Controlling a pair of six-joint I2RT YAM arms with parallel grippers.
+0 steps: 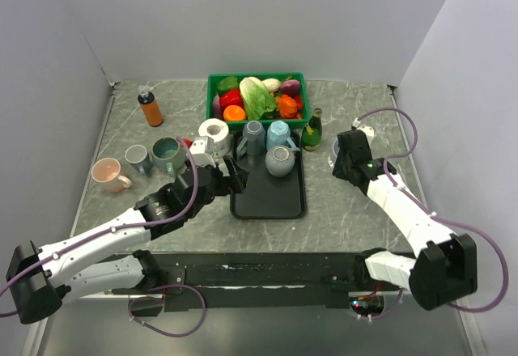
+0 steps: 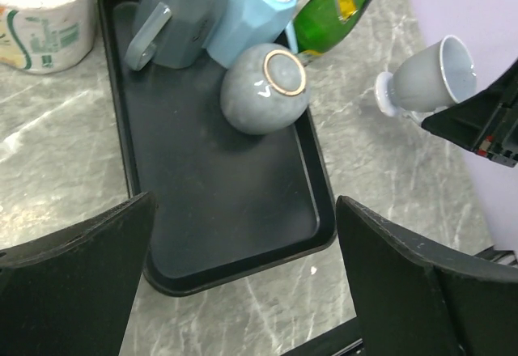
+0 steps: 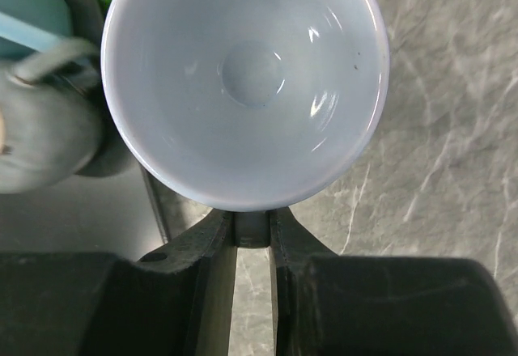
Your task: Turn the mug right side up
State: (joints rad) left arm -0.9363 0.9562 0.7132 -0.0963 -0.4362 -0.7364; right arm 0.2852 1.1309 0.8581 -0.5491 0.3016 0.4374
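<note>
Since the pale footed mug (image 3: 243, 89) is already pinched in the right claw (image 3: 252, 235), it sits straight ahead of that claw's fingertips, mouth open toward the wrist camera. The jaws are closed on the near edge of the mug; whether they pinch wall or handle can't be told. From the left wrist view the mug is tilted: foot toward the tray side and lower, mouth pointing up and away from the tray, so its long axis slants rather than stands upright. Can't tell if the foot touches the table (image 2: 388, 194) or hangs just above it. Judgement: the flip is partly done, and the next move is a wrist roll that brings the axis vertical, mouth up, then a set-down. The right arm is the one on it. The left claw (image 2: 244, 210) is spread wide and holding nothing, with the mug off to its far right, well apart. Directly below and ahead of the left claw lies the black tray (image 2: 202, 170), with a round grey mug (image 2: 263, 89) base up on it, and a blue mug (image 2: 255, 12) and a dark grey mug (image 2: 182, 12) beyond. A green bottle (image 2: 332, 8) lies between the tray's far corner and the held mug, near enough to be a knock risk during the roll.
</note>
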